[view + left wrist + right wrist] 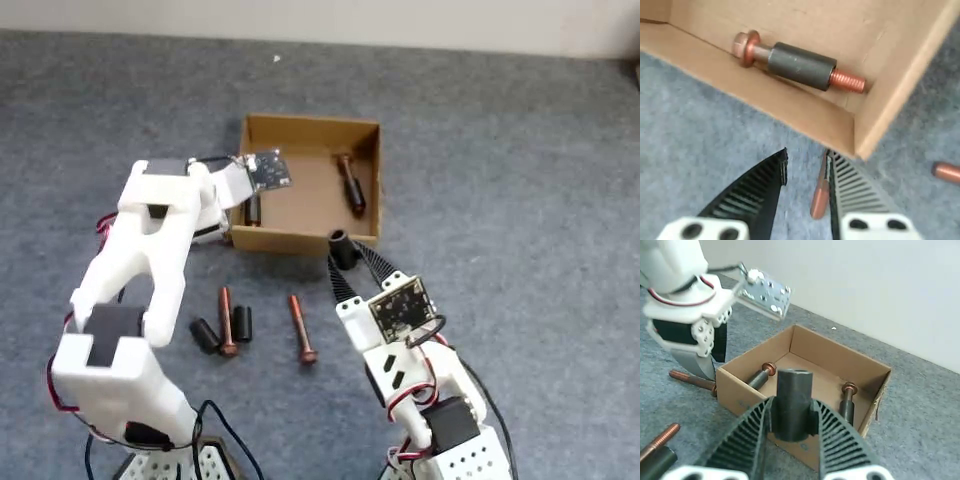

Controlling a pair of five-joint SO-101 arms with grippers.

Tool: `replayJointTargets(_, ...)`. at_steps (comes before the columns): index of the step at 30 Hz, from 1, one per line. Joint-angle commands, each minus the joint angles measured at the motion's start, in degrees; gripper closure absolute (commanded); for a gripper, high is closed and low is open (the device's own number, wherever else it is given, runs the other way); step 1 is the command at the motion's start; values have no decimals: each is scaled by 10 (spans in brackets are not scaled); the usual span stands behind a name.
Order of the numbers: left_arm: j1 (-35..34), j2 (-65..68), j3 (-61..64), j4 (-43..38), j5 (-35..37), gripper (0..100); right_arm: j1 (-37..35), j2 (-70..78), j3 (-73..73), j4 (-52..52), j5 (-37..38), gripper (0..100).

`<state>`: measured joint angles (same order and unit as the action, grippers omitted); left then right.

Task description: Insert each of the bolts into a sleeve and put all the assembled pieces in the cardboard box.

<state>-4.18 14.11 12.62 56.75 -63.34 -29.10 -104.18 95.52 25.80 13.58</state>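
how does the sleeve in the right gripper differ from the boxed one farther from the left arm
The gripped sleeve is empty; the boxed sleeve has a bolt through it. The gripped sleeve stands upright in the right gripper; the boxed sleeve lies flat in the cardboard box. Both are dark cylinders.

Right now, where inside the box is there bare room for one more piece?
The middle of the box floor is bare, between the left piece along one wall and the right piece near the other. Both sides are crowded.

Overhead view, wrist views close — all share cardboard box (pixel 300 240).
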Motion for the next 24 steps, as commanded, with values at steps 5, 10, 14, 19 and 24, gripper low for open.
replayJointTargets(5,-3,96,-152,103,4,848,7,-11,17,-9,6,994)
replayJointTargets(10,-4,116,-221,191,4,850,7,-11,17,-9,6,994)
replayJointTargets(14,2,104,-246,265,4,853,7,-11,17,-9,6,994)
replayJointTargets(19,2,63,-244,298,4,850,7,-11,17,-9,6,994)
replayJointTargets(24,5,62,-243,298,0,848,7,-11,17,-9,6,994)
